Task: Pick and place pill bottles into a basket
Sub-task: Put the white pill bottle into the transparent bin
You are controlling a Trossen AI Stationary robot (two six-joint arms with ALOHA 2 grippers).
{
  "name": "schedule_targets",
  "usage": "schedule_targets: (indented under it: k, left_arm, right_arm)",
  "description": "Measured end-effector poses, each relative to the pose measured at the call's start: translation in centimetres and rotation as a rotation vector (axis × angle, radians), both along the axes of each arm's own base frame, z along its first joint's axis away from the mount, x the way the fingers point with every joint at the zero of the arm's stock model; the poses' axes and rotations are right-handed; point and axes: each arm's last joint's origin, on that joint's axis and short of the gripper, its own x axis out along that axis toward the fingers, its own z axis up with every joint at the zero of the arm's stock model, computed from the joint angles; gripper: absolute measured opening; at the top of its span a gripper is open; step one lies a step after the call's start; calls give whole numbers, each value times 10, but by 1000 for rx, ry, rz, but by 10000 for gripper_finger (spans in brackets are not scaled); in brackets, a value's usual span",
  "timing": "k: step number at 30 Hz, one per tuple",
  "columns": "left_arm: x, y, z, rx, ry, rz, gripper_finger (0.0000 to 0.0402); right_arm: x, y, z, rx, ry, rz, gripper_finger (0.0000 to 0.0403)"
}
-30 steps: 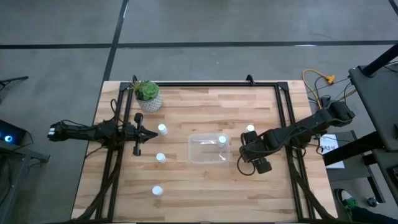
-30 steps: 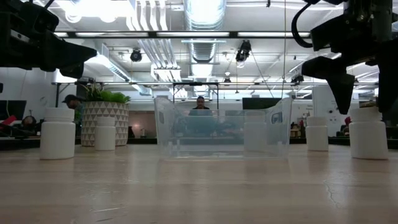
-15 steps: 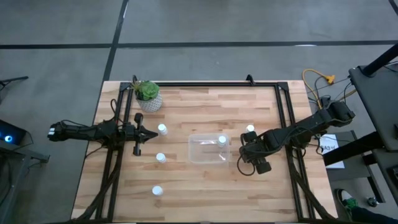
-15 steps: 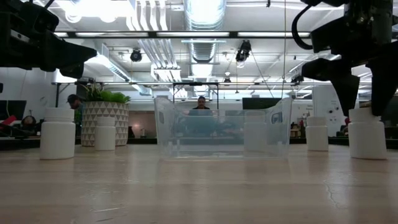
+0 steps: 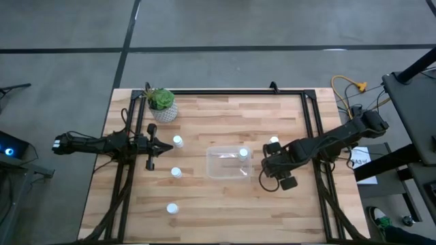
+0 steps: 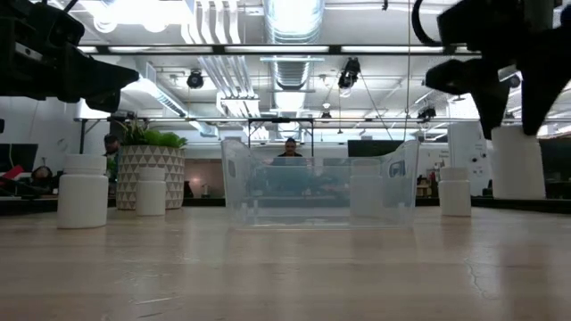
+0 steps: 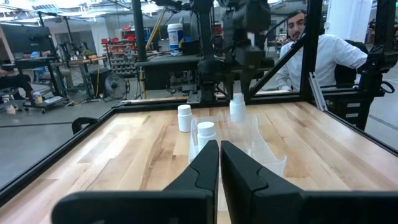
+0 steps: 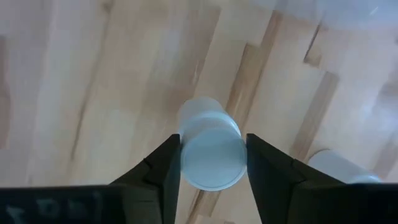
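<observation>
Six small white pill bottles show. One (image 8: 211, 155) is upright between the fingers of my right gripper (image 8: 211, 149), just right of the clear basket (image 5: 227, 163). In the low view, this bottle (image 6: 517, 162) hangs above the tabletop. One bottle (image 5: 243, 153) stands in the basket. Another (image 5: 274, 141) stands on the table right of it. Three more (image 5: 178, 141), (image 5: 176, 172), (image 5: 172, 208) stand left of the basket. My left gripper (image 5: 151, 145) is shut and empty at the table's left, level, pointing toward the basket. My right gripper pinches the bottle at its capped upper end (image 8: 186, 152) between its two fingers, one on each side. The fingers (image 6: 486, 98) come from above, pointing down. The bottle hangs upright below them, lifted clear of the table.
A white pot with a green plant (image 5: 163, 105) stands at the far left corner. Black frame rails (image 5: 310, 119) run along the table's sides and far edge. Bare wood lies near the front edge. A person (image 7: 323, 50) sits beyond the table's right side.
My right gripper has come down over the bottle right of the basket and taken hold of its upper end. It has then gone up, and the bottle, which stood on the table, now hangs upright clear of it.
</observation>
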Motion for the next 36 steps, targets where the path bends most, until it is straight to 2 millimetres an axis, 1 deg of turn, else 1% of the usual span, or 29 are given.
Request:
schedule_targets:
  k: [8, 13, 17, 21, 24, 31, 36]
  left_arm:
    - [0, 0, 0, 0, 0, 0, 0]
    - [0, 0, 0, 0, 0, 0, 0]
    - [0, 0, 0, 0, 0, 0, 0]
    - [0, 0, 0, 0, 1, 0, 0]
    - [0, 0, 0, 0, 3, 0, 0]
    - [0, 0, 0, 0, 1, 0, 0]
    - [0, 0, 0, 0, 1, 0, 0]
  right_arm:
    - [14, 2, 44, 30, -111, 13, 137]
    - [22, -7, 67, 34, -155, -5, 137]
    - [31, -15, 79, 26, -169, -4, 137]
    - [46, -18, 83, 12, -165, 14, 137]
    - [60, -17, 81, -1, -151, 45, 137]
    - [90, -12, 73, -47, -125, 102, 137]
    - [103, -10, 60, -80, -91, 129, 137]
